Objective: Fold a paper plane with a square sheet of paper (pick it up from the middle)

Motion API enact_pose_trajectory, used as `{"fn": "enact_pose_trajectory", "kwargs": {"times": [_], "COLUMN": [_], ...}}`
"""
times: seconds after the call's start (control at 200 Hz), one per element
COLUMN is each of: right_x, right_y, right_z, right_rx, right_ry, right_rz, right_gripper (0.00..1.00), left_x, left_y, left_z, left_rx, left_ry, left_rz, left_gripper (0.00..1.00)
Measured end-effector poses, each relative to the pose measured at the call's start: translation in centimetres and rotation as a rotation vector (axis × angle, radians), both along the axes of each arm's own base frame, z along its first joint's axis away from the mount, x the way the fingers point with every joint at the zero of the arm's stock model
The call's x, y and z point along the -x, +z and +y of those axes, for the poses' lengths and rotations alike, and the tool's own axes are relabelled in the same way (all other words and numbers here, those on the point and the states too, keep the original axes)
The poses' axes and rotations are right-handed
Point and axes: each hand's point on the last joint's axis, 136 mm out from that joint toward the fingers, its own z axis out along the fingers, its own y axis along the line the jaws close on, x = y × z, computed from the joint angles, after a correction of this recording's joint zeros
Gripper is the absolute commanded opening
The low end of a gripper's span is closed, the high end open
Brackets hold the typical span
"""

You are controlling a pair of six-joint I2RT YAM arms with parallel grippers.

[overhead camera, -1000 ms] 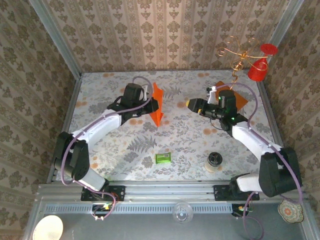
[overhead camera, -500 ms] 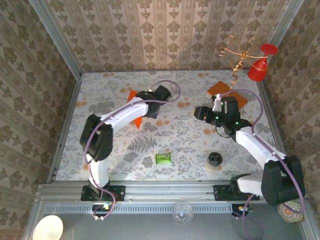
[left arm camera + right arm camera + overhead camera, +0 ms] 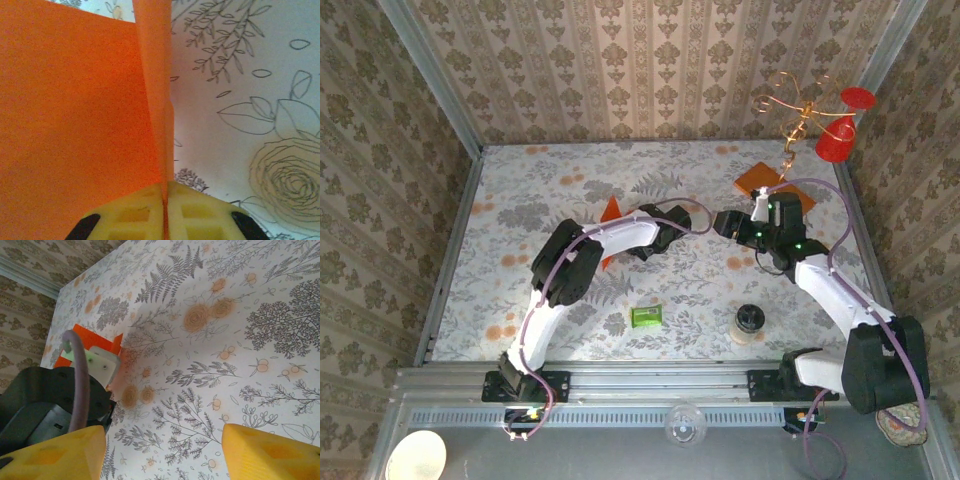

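The square sheet of paper (image 3: 75,100) is bright orange and folded, one flap spreading left and a narrow creased edge rising straight ahead. My left gripper (image 3: 164,187) is shut on that crease, its yellow pads pressed together around it. From above, corners of the paper (image 3: 611,209) stick out from under the left forearm, whose wrist (image 3: 660,228) is at mid-table. My right gripper (image 3: 720,222) hovers just right of that wrist, open, with only tablecloth between its yellow fingers (image 3: 260,450). The right wrist view shows the paper (image 3: 87,339) behind the left wrist.
A small green packet (image 3: 645,316) and a short dark-topped roll (image 3: 749,322) lie on the near half of the table. A brownish-orange board (image 3: 765,180), a gold wire stand (image 3: 790,100) and a red cup (image 3: 835,143) are at the back right corner.
The left arm has swung right to the table's middle, carrying the paper from upright to low under the forearm. The right gripper has shifted slightly right and nearer.
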Motion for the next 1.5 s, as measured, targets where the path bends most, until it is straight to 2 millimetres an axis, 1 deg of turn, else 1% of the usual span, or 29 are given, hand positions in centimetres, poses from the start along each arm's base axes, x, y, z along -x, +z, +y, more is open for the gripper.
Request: {"fn": "enact_pose_trajectory", "kwargs": {"times": [0.155, 0.255, 0.465, 0.59, 0.665, 0.73, 0.825, 0.905, 0.975, 1.055, 1.095, 1.15, 1.205, 1.285, 1.36, 1.426, 1.501], "right_x": [0.2, 0.2, 0.1, 0.1, 0.1, 0.0, 0.0, 0.0, -0.1, -0.1, -0.1, -0.1, -0.2, -0.2, -0.3, -0.3, -0.4], "right_y": [-0.3, -0.4, -0.4, -0.6, -0.7, -0.8, -1.1, -1.2, -1.3, -1.4, -1.5, -1.7, -2.0, -2.4, -3.0, -3.5, -4.0], "right_z": [-0.9, -1.3, -1.5, -1.5, -1.5, -1.5, -1.5, -1.5, -1.6, -1.7, -1.7, -1.6, -1.5, -1.3, -1.0, -0.8, -0.6], "right_rx": [0.005, 0.003, -0.002, -0.008, -0.013, -0.015, -0.014, -0.014, -0.014, -0.013, -0.013, -0.014, -0.016, -0.028, -0.041, -0.057, -0.071], "right_ry": [-0.027, -0.041, -0.049, -0.054, -0.057, -0.059, -0.060, -0.061, -0.064, -0.064, -0.064, -0.062, -0.058, -0.046, -0.038, -0.035, -0.033], "right_rz": [0.012, 0.018, 0.021, 0.031, 0.036, 0.041, 0.049, 0.053, 0.055, 0.060, 0.062, 0.068, 0.075, 0.088, 0.099, 0.112, 0.125], "right_gripper": [0.65, 0.64, 0.65, 0.65, 0.65, 0.65, 0.65, 0.65, 0.65, 0.65, 0.66, 0.66, 0.66, 0.66, 0.66, 0.66, 0.66], "left_x": [0.1, 0.2, 0.4, 0.4, 0.7, 1.2, 2.6, 4.0, 5.0, 5.7, 6.0, 6.1, 6.0, 5.1, 4.2, 3.7, 3.4], "left_y": [-1.2, -2.3, -2.2, -2.1, -1.9, -1.8, -1.3, -0.1, 1.1, 2.4, 3.0, 3.6, 3.9, 3.8, 3.1, 2.1, 1.1], "left_z": [-0.4, -0.8, -1.1, -1.2, -1.5, -2.6, -5.5, -8.0, -9.8, -11.0, -11.2, -10.9, -10.0, -7.4, -4.9, -2.7, -1.1], "left_rx": [0.027, 0.034, 0.029, 0.034, 0.073, 0.156, 0.355, 0.526, 0.648, 0.762, 0.808, 0.863, 0.909, 0.960, 0.991, 1.005, 1.009], "left_ry": [0.009, 0.010, 0.004, 0.008, 0.020, 0.030, 0.031, 0.017, 0.000, -0.017, -0.019, -0.012, 0.009, 0.073, 0.143, 0.208, 0.256], "left_rz": [0.021, 0.041, 0.036, 0.036, 0.049, 0.076, 0.133, 0.182, 0.214, 0.237, 0.247, 0.253, 0.255, 0.245, 0.237, 0.234, 0.241], "left_gripper": [0.17, 0.18, 0.22, 0.29, 0.33, 0.36, 0.40, 0.42, 0.44, 0.45, 0.46, 0.47, 0.48, 0.49, 0.49, 0.49, 0.49]}}
